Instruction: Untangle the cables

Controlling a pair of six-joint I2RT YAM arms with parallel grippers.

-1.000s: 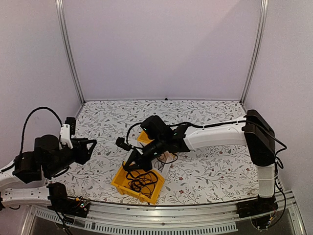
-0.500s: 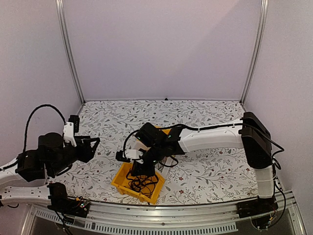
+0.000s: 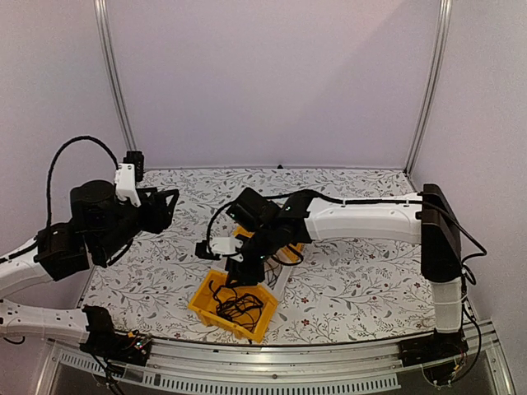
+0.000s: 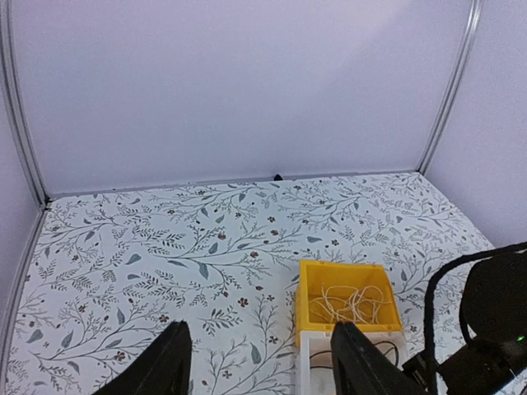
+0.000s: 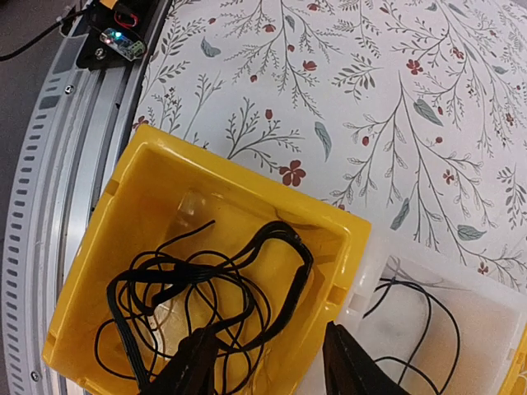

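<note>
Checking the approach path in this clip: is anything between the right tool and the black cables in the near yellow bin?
Nothing visible does. The right tool hangs open directly over the yellow bin. The black cables lie loose on its floor just beneath, uncovered, and only the bin's walls surround them.

Yellow bin [image 5: 90, 271]: directly under and ahead of right gripper's fingers [image 5: 193, 362], set askew on floral-print table [image 5: 395, 99]. Translucent white bin [image 5: 494, 321]: touching the yellow bin's side, out past the finger on the view's right. Second yellow bin [image 4: 301, 304]: just beyond left gripper's fingers [image 4: 362, 366], butted against the white one. Slotted metal rail [image 5: 49, 164] and lit circuit board [image 5: 115, 37]: ahead and left of the right fingers. Lilac walls [image 4: 247, 82] far ahead of the left fingers.
</note>
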